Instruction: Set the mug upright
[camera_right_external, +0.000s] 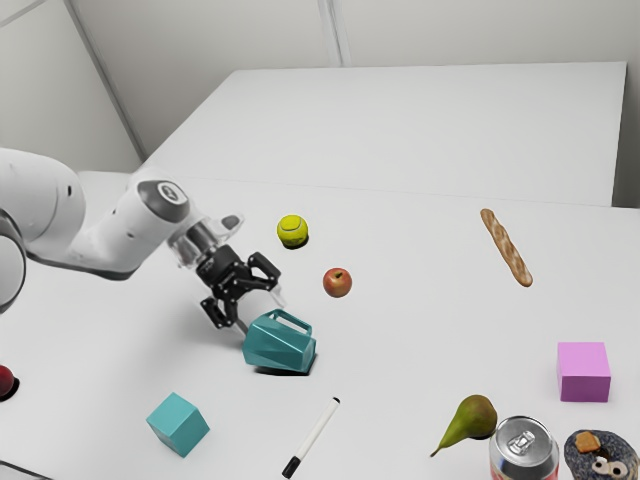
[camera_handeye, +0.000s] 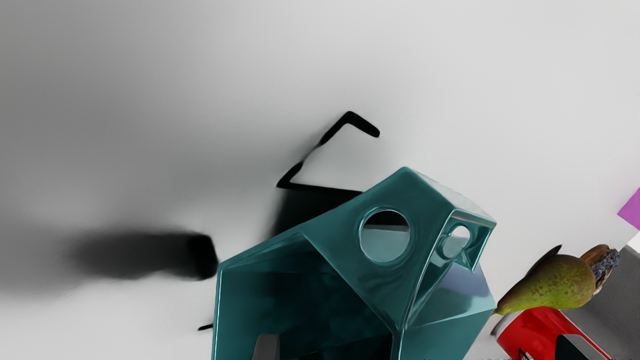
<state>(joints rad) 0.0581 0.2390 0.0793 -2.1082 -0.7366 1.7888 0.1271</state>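
The mug (camera_right_external: 280, 347) lies tipped; a can (camera_handeye: 542, 329) (lettering unreadable) stands.

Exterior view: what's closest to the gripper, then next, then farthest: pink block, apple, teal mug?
1. Teal mug: right by the gripper, tipped over.
2. Apple: toward the exterior view's right.
3. Pink block: much farther toward the exterior view's right.

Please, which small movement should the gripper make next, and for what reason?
I would probably ease the open gripper slightly closer to the mug before closing. The mug lies on its side, one fingertip appears near its arm-facing end, and the fingers stand apart without gripping it, so turning now would likely not raise it.
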